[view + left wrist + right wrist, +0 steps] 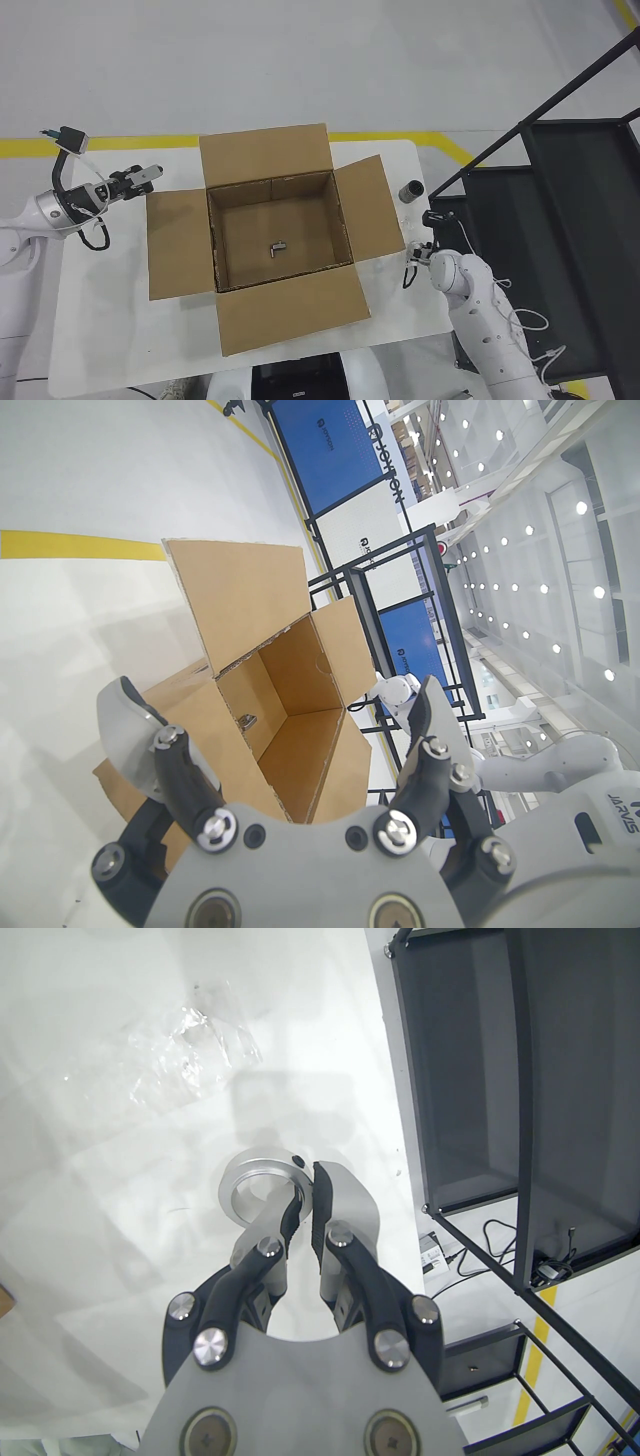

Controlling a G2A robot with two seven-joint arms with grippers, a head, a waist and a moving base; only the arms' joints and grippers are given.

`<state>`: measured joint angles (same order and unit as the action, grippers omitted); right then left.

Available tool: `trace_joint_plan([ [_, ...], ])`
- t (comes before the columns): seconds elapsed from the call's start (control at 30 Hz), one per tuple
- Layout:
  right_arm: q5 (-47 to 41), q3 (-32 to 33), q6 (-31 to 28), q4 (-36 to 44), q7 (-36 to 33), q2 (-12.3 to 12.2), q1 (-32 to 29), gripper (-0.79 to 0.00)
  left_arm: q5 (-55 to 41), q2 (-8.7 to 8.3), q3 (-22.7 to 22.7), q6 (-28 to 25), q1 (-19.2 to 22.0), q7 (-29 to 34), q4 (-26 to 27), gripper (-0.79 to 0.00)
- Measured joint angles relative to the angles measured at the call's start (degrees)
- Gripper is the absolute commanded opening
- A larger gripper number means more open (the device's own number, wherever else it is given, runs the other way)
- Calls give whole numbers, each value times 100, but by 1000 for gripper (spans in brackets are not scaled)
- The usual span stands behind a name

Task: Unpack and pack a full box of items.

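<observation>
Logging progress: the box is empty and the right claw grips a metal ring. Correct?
No: the box is not empty; a small metal part lies on its floor, as the top view shows. The right claw does grip the ring.

The cardboard box (270, 192) gapes upward, one small metal bracket (277, 247) on its floor; its spread flaps (178, 243) cover the table (110, 310) around. A black rack (570, 190), apparently close, hems the right edge.
</observation>
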<state>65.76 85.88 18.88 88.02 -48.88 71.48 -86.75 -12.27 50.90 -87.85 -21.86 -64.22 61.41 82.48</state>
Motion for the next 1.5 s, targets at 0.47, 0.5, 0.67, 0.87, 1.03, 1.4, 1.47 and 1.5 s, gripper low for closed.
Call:
trace_joint_plan([
  [0.47, 79, -7, 150, -207, -49, 10, 125, 0, 0, 0, 0, 0, 0, 0, 0, 0],
  [0.5, 80, 24, 160, -163, -39, 6, 95, 0, 0, 0, 0, 0, 0, 0, 0, 0],
  [0.67, 13, 221, 160, 171, 10, -13, -89, 0, 0, 0, 0, 0, 0, 0, 0, 0],
  [0.87, -779, 792, -146, 1058, 100, -40, -590, 0, 0, 0, 0, 0, 0, 0, 0, 0],
  [1.03, -1268, 1322, -295, 1860, 336, -58, -1067, 0, 0, 0, 0, 0, 0, 0, 0, 0],
  [1.4, -3290, 2046, -2083, 3481, 1941, 4, -1817, 0, 0, 0, 0, 0, 0, 0, 0, 0],
  [1.47, -3307, 1946, -2344, 3684, 2002, 1, -1833, 0, 0, 0, 0, 0, 0, 0, 0, 0],
  [1.5, -3266, 1853, -2497, 3795, 1961, -7, -1806, 0, 0, 0, 0, 0, 0, 0, 0, 0],
])
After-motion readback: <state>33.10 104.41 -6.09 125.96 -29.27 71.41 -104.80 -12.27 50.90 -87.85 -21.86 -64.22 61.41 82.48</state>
